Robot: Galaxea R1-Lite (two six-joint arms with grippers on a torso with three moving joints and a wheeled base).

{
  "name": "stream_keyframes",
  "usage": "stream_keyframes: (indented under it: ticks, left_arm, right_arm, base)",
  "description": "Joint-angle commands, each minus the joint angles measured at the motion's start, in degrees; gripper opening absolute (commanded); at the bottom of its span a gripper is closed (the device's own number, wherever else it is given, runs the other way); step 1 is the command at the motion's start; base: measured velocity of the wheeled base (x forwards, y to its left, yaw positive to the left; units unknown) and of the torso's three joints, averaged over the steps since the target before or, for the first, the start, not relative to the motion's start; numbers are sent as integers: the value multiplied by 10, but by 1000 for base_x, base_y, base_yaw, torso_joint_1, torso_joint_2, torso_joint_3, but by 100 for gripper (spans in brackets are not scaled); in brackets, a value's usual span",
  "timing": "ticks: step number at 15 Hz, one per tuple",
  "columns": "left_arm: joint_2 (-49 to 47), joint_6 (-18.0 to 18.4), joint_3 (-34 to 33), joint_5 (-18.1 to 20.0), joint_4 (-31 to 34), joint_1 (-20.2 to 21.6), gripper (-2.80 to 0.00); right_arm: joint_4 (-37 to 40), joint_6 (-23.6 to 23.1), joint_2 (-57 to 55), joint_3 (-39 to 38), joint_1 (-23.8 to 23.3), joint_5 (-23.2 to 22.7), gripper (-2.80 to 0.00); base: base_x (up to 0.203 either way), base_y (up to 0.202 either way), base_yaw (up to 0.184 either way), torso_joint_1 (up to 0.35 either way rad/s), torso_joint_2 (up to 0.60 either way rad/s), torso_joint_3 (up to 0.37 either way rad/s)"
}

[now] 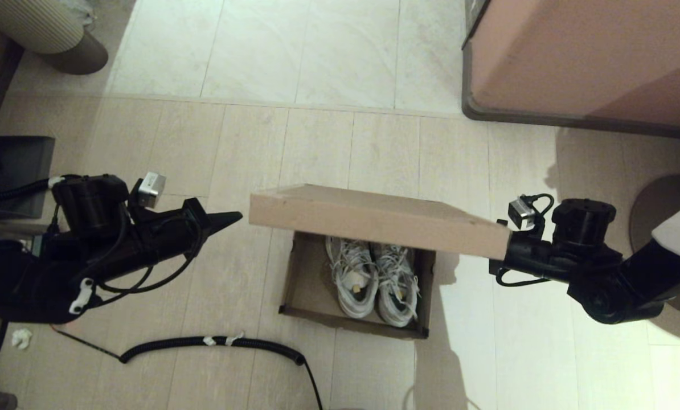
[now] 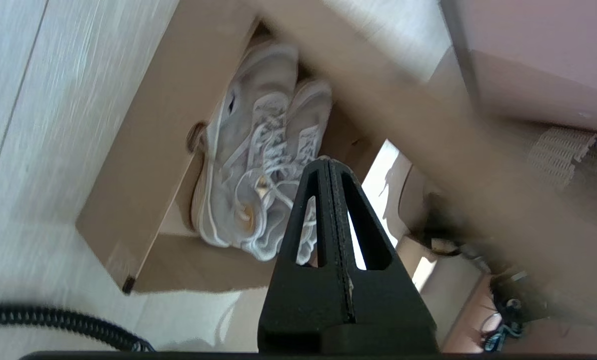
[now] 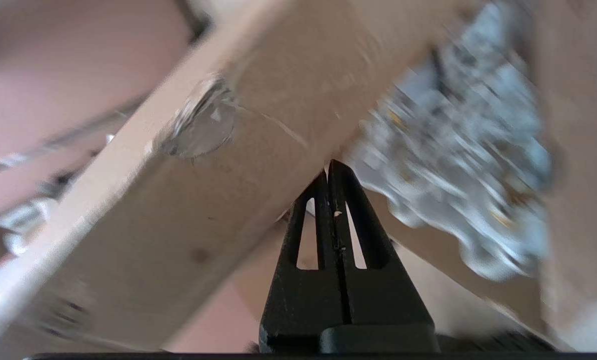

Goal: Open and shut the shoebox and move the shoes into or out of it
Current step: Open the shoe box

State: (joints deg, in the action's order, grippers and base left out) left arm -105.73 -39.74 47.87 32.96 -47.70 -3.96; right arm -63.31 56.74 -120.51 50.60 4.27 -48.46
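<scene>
Brown cardboard shoebox [image 1: 317,296] lid half-raised, white mesh shoes [image 1: 374,279] inside, right gripper [image 1: 502,253] jaws closed at lid's three o'clock corner, left gripper [image 1: 234,216] closed, empty, nine o'clock.

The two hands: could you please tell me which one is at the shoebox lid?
The right hand, shut, tips at the raised lid's right corner. The left hand, also shut, hangs clear of the lid's left end.
</scene>
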Motion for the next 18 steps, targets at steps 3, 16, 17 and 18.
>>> stream_keyframes:
  ticks: [3, 16, 17, 18]
  left_arm:
    - [-9, -32, -4, 2, -2, -6, -280]
    - [-61, 39, 60, -56, 67, -28, -280]
    - [-77, 56, 66, -65, 71, -22, -280]
    - [-96, 78, 69, -84, 78, -16, -280]
  right_arm:
    - [-5, 71, 17, 69, -4, 0, -280]
    - [148, -244, -126, 269, 52, 323, -280]
    - [183, -268, -129, 283, 71, 351, -280]
    - [212, -274, -117, 283, 80, 356, -280]
  base:
    - [0, 0, 0, 0, 0, 0]
    - [0, 0, 0, 0, 0, 0]
    - [0, 0, 0, 0, 0, 0]
    - [0, 0, 0, 0, 0, 0]
